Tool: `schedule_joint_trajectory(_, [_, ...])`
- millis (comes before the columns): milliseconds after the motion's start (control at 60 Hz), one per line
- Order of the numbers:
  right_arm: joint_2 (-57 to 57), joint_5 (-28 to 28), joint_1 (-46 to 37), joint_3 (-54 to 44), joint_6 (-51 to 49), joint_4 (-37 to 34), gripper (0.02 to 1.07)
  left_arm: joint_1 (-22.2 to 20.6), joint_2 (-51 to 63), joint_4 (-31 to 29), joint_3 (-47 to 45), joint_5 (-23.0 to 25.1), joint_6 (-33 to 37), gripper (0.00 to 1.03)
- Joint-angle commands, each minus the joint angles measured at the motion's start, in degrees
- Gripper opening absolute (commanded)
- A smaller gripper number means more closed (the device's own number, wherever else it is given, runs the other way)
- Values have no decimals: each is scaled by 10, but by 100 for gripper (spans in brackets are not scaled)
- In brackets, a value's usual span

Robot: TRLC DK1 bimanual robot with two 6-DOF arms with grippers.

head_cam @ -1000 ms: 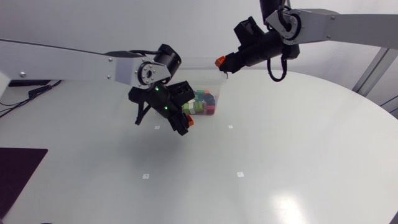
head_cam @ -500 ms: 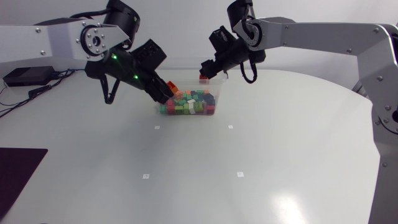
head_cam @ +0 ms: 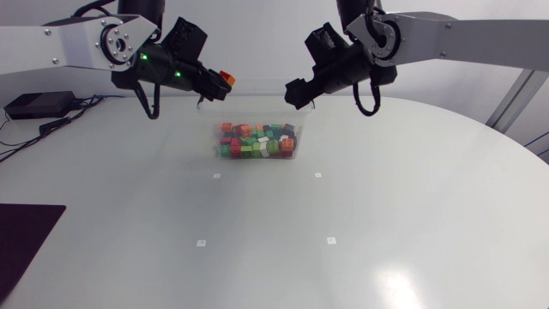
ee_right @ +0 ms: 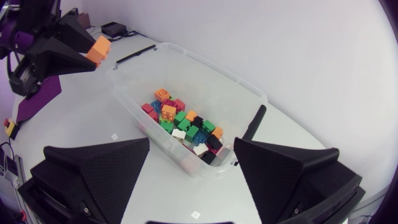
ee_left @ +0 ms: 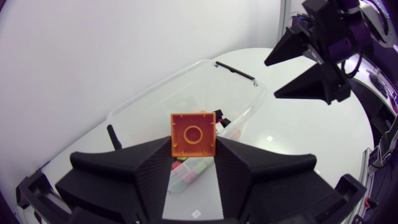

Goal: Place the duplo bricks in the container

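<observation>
A clear plastic container (head_cam: 300, 120) stands at the back middle of the table, holding several coloured duplo bricks (head_cam: 256, 142). My left gripper (head_cam: 220, 86) hangs above the container's left end, shut on an orange brick (head_cam: 227, 79). In the left wrist view the orange brick (ee_left: 193, 132) sits with its hollow underside showing between the fingers, over the container (ee_left: 186, 73). My right gripper (head_cam: 298, 95) hovers above the container's right end, open with nothing between its fingers. The right wrist view looks down past that gripper (ee_right: 191, 147) into the container (ee_right: 205, 70) and its bricks (ee_right: 183, 124).
The white round table (head_cam: 343, 223) stretches wide toward the front, with small markers on it. A dark mat (head_cam: 21, 236) lies at the front left edge. Each arm shows in the other's wrist view, across the container.
My right gripper has opened and the orange brick it held is no longer in it. My left gripper has risen up and back from the container, still holding its orange brick.
</observation>
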Motion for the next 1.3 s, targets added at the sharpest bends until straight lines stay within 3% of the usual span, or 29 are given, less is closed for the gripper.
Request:
schedule_joint_trajectory(0, [-36, 5, -2, -53, 11, 12, 101, -2, 36, 13, 30, 4, -23, 28])
schedule_joint_trajectory(300, [-155, 25, -6, -200, 10, 53, 101, 2, 126, 31, 124, -13, -54, 29])
schedule_joint_trajectory(517, [-217, 33, -22, -277, 6, 68, 101, 0, 188, 33, 175, -54, -54, 59])
schedule_joint_trajectory(617, [-247, 33, -36, -308, 4, 70, 101, 1, 208, 35, 195, -89, -54, 89])
schedule_joint_trajectory(667, [-260, 33, -43, -321, 3, 73, 101, 1, 210, 36, 197, -103, -53, 99])
schedule_joint_trajectory(950, [-337, 42, -83, -372, 0, 86, 101, 17, 170, 27, 182, -125, -69, 99])
schedule_joint_trajectory(1283, [-409, 90, -104, -443, -6, 142, 101, 70, -1, 83, 2, -129, -67, 99])
